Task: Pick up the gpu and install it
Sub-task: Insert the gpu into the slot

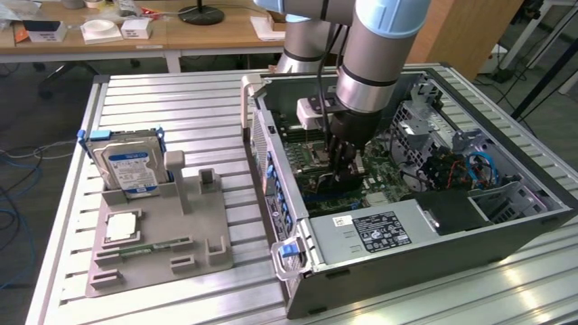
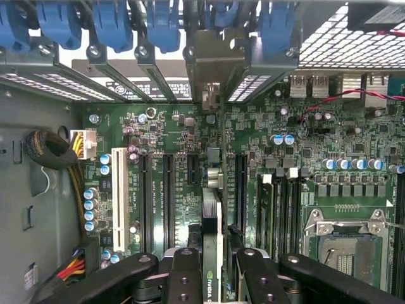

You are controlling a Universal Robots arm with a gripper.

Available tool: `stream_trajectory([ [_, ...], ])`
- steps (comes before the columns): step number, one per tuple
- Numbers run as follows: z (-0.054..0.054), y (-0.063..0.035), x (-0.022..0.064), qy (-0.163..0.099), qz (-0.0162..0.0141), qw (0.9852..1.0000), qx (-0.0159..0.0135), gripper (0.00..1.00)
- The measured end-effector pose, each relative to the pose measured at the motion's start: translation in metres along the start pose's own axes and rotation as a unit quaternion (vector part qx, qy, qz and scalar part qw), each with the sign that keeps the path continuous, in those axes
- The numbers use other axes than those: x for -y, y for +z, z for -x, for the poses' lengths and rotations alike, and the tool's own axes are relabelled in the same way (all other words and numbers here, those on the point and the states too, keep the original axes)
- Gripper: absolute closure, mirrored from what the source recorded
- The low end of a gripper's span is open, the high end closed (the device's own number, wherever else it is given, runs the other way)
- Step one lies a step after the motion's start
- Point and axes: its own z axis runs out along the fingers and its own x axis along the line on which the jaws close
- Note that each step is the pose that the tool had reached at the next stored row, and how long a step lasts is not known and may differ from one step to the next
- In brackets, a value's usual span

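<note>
My gripper [image 1: 342, 177] reaches down into the open computer case [image 1: 271, 145], just above the green motherboard [image 1: 388, 177]. In the wrist view its black fingers [image 2: 184, 278] stand on both sides of the gpu [image 2: 212, 218], a thin dark card seen edge-on, and are shut on it. The card stands upright over the motherboard's [image 2: 171, 130] expansion slots, between two long black slots [image 2: 168, 196]. Its metal bracket end [image 2: 211, 69] points toward the slotted rear wall with blue latches [image 2: 163, 19]. Whether its edge sits in a slot I cannot tell.
A grey parts holder [image 1: 167, 261] at the exterior view's left carries a silver hard drive [image 1: 131, 169], a processor [image 1: 122, 227] and a slim memory stick [image 1: 149, 247]. Inside the case are the power supply [image 1: 380, 230], drive cage [image 1: 424, 112] and cables [image 1: 478, 169]. The processor socket [image 2: 345, 244] lies beside the slots.
</note>
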Motion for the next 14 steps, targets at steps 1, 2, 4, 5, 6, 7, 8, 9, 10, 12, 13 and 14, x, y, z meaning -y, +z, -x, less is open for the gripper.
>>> stream_trajectory([
  [1,0.0,0.0005,0.0,0.0,-0.0017,1.0,0.0,0.74],
  [2,0.0,0.0013,0.0001,0.0,-0.0037,1.0,0.0003,0.74],
  [4,-0.0001,0.0023,0.0001,0.0,-0.0061,1.0,0.0003,0.74],
  [5,-0.0001,0.0025,-0.0002,0.0,-0.0071,1.0,0.0002,0.74],
  [6,-0.0001,0.0026,-0.0004,0.0,-0.0075,1.0,0.0002,0.74],
  [7,-0.0001,0.0027,-0.0007,0.0,-0.0076,1.0,0.0002,0.74],
  [8,-0.0001,0.0028,-0.001,0.0,-0.0077,1.0,0.0003,0.74],
  [9,-0.0001,0.0029,-0.0016,0.0,-0.0078,1.0,0.0004,0.74],
  [10,-0.0001,0.0028,-0.0018,0.0,-0.0077,1.0,0.0004,0.74],
  [12,-0.0001,0.0028,-0.0021,0.0,-0.0076,1.0,0.0004,0.74],
  [13,-0.0001,0.0028,-0.0022,0.0,-0.0076,1.0,0.0004,0.74],
  [14,-0.0001,0.0028,-0.0022,0.0,-0.0076,1.0,0.0004,0.74],
])
